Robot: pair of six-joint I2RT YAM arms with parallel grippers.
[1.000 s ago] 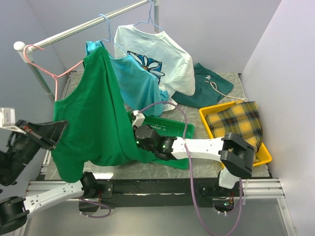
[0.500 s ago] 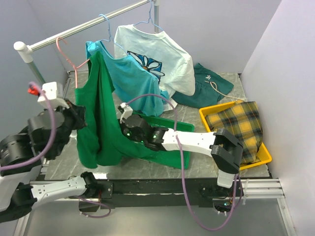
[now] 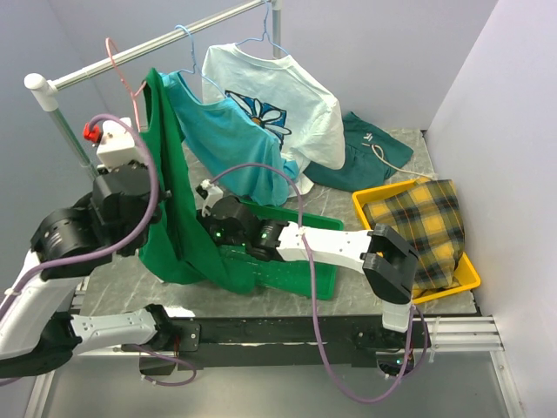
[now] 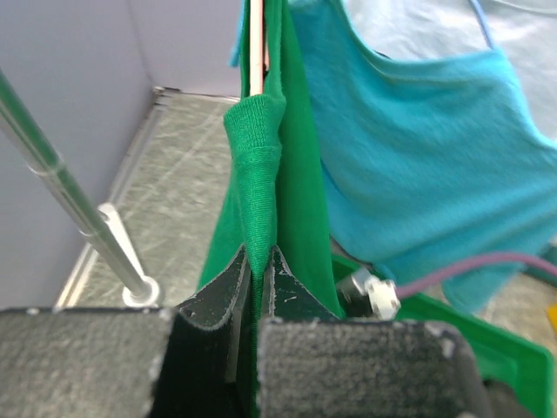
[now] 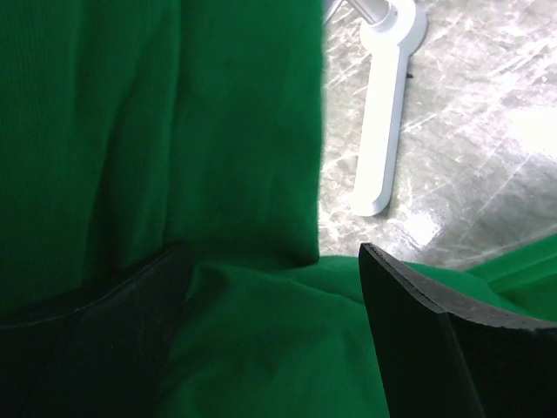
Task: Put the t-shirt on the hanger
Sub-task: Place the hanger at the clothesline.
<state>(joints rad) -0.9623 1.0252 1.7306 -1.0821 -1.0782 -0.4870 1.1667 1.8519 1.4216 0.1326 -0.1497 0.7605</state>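
The left end effector [image 4: 257,261] is clamped shut on a ribbed edge of the t-shirt [image 3: 174,218], probably to steady it on the hanger [image 4: 258,43] directly above. The right end effector [image 5: 261,296] gapes wide, with loose cloth between its jaws. Beyond it, a yellow tray [image 3: 361,205] holds plaid cloth [image 3: 418,222], and a green tray [image 3: 324,231] lies under its arm.

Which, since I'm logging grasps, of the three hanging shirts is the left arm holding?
The plain bright green t-shirt, the leftmost one: the left gripper has its jaws shut on a fold of it. The turquoise shirt and the white daisy shirt hang ungripped.
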